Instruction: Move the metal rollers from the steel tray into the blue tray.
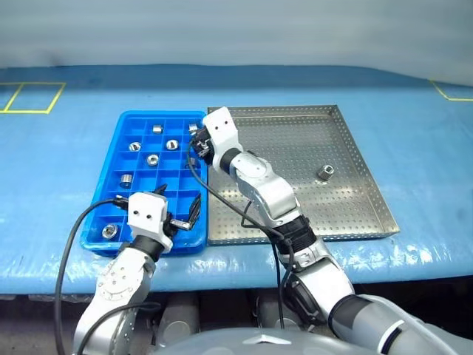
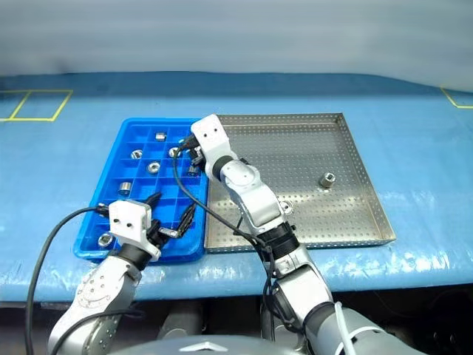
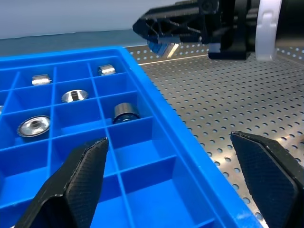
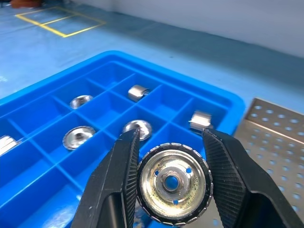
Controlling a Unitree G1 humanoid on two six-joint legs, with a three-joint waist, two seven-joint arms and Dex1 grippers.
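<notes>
My right gripper [image 4: 172, 156] is shut on a metal roller [image 4: 173, 183], a shiny ridged disc with a centre hole. It hovers over the far right side of the blue tray [image 1: 103, 188], beside the steel tray's [image 1: 373, 188] left rim. Several rollers lie in the blue tray's compartments, among them ones at the back [image 1: 157, 129], in the middle [image 1: 153, 159] and in the near left corner [image 1: 109, 231]. One roller [image 1: 325, 172] rests on the steel tray's perforated floor at the right. My left gripper [image 1: 177, 203] stands open and empty over the blue tray's near right compartments.
Both trays sit side by side on a blue-covered table whose front edge [image 1: 414, 259] runs just before them. Yellow tape lines mark the far left [image 1: 33, 96] and far right [image 1: 451, 95]. A black cable [image 1: 70, 244] loops off my left wrist.
</notes>
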